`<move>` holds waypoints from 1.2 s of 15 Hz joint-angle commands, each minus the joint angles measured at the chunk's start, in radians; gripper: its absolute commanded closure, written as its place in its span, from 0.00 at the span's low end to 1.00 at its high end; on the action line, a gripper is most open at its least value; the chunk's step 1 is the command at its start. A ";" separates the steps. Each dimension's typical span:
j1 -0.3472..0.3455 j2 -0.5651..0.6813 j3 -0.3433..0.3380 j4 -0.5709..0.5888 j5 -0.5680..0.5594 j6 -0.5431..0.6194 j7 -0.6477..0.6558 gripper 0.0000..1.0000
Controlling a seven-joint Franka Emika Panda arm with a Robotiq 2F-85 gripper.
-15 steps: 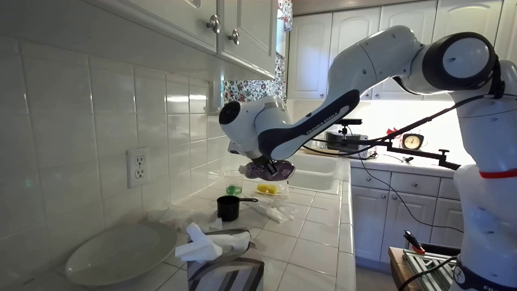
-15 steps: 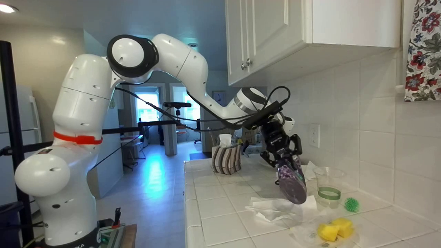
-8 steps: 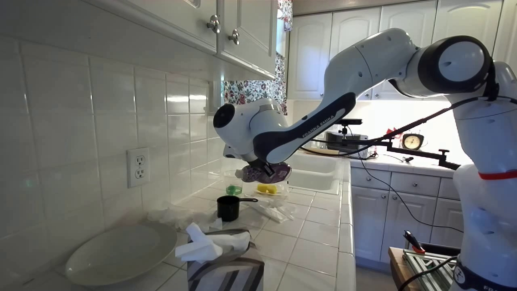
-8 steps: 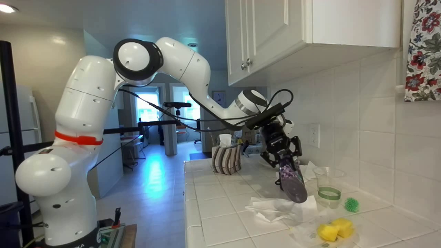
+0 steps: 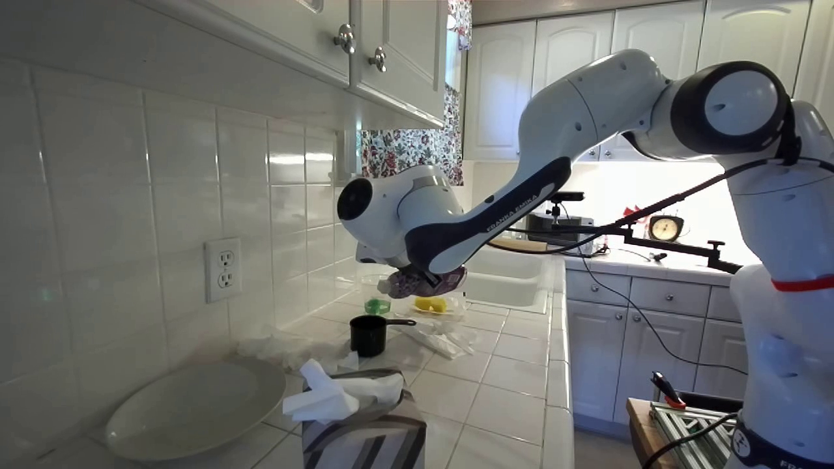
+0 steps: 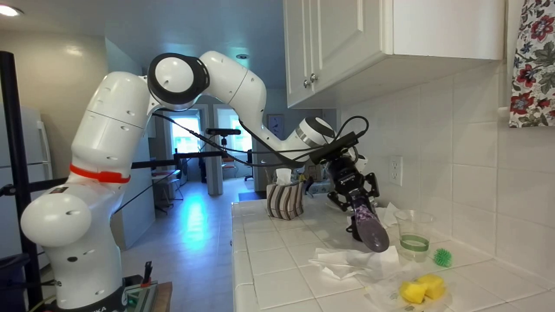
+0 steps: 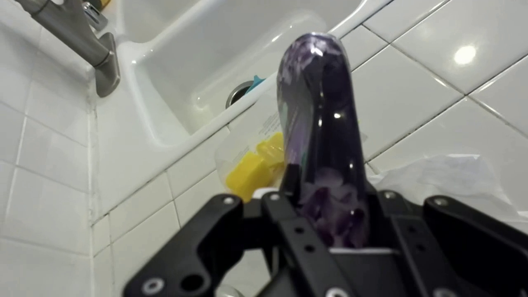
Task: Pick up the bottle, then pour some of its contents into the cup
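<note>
My gripper (image 7: pixel 330 185) is shut on the purple bottle (image 7: pixel 326 103), its fingers on either side of the body. In an exterior view the bottle (image 5: pixel 449 281) lies almost level in the air, its pale cap end toward the tiled wall and slightly lower. The black cup (image 5: pixel 368 337) stands upright on the counter, lower and nearer that camera than the bottle, its handle pointing right. In an exterior view the bottle (image 6: pixel 372 229) hangs from my gripper (image 6: pixel 354 200) and partly hides the cup (image 6: pixel 354 230). The cup is out of the wrist view.
A clear plastic cup (image 6: pixel 414 236), a green spiky ball (image 6: pixel 442 258) and yellow pieces (image 6: pixel 422 288) stand near the bottle. Crumpled paper (image 6: pixel 355 262) lies below. A striped tissue box (image 5: pixel 365 423), a plate (image 5: pixel 195 410), the sink (image 7: pixel 198 82) and overhead cabinets (image 5: pixel 397 45) surround the counter.
The arm has lowered slightly and carried the bottle a little toward the wall and the cup. The bottle's cap end has dipped a little. The cup has not moved.
</note>
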 commanded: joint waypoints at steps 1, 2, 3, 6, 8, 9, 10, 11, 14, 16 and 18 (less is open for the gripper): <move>0.008 0.035 0.004 0.057 -0.051 -0.035 -0.036 0.92; 0.009 0.039 0.004 0.059 -0.062 -0.036 -0.032 0.92; 0.010 0.043 0.004 0.061 -0.070 -0.036 -0.030 0.92; 0.015 0.053 0.004 0.066 -0.106 -0.036 -0.017 0.92; 0.016 0.058 0.005 0.068 -0.122 -0.033 -0.013 0.92; 0.018 0.058 0.006 0.065 -0.129 -0.032 -0.010 0.92; 0.020 0.059 0.006 0.064 -0.138 -0.034 -0.008 0.92; 0.022 0.058 0.007 0.061 -0.144 -0.035 -0.004 0.92; 0.034 0.056 0.008 0.051 -0.180 -0.041 0.009 0.92; 0.040 0.055 0.010 0.046 -0.201 -0.041 0.016 0.92; 0.044 0.056 0.010 0.044 -0.219 -0.044 0.027 0.92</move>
